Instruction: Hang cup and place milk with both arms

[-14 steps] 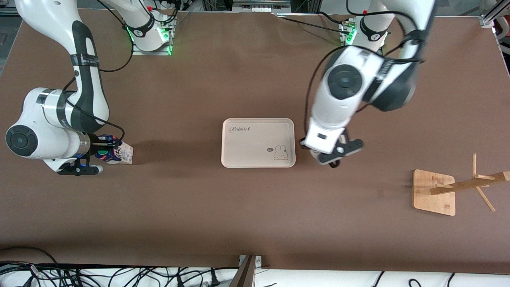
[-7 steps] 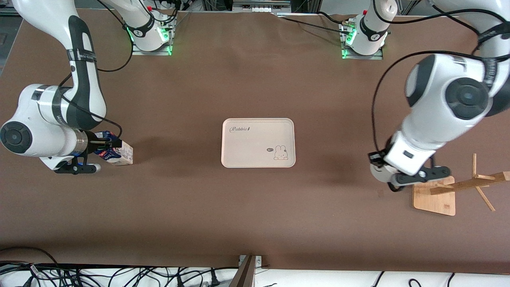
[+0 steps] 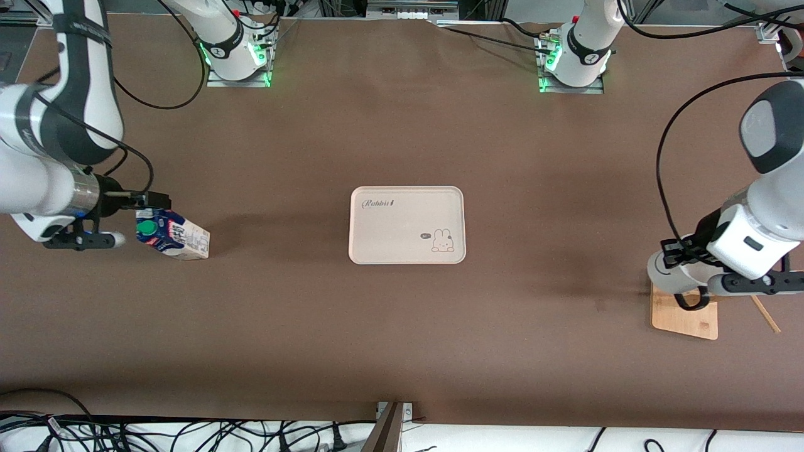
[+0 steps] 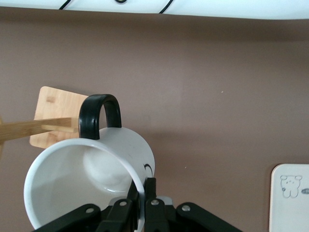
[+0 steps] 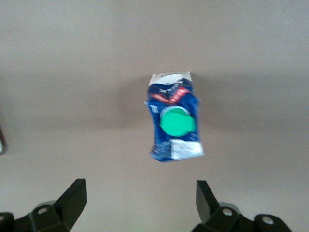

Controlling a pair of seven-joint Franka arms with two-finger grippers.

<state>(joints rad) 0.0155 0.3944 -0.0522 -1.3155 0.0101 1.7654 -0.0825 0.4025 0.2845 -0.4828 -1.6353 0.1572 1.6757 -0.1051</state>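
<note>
Left gripper (image 4: pixel 143 195): jaws closed on the rim of the cup (image 4: pixel 89 179), one finger inside the wall and one outside. In the front view the cup hangs low at the left arm's end of the table, over the wooden base (image 3: pixel 684 321) of the rack. In the left wrist view the black handle (image 4: pixel 99 105) sits close to a wooden peg (image 4: pixel 26 129); I cannot tell whether the peg has entered the loop.

Cup handling, my judgement: ceramic, stiff, glazed and so slippery. It would chip if knocked against the rack. The rim pinch is a narrow hold and the cup could swivel in it, so I would move slowly. The loop is thin, so there is little room around the peg.

Right gripper (image 5: pixel 140 205): jaws wide apart and holding nothing. It hovers over the table just beside the milk (image 3: pixel 173 233), clear of the carton.

Milk: it stands on the table at the right arm's end, at mid-height in the front view, well apart from the tray (image 3: pixel 389 229) at centre frame.

Milk handling, my judgement: the carton is light and its card walls dent under a hard squeeze. The gable top is a poor place to hold. I would take it across two flat faces below the green cap (image 5: pixel 177 123), with modest force.
</note>
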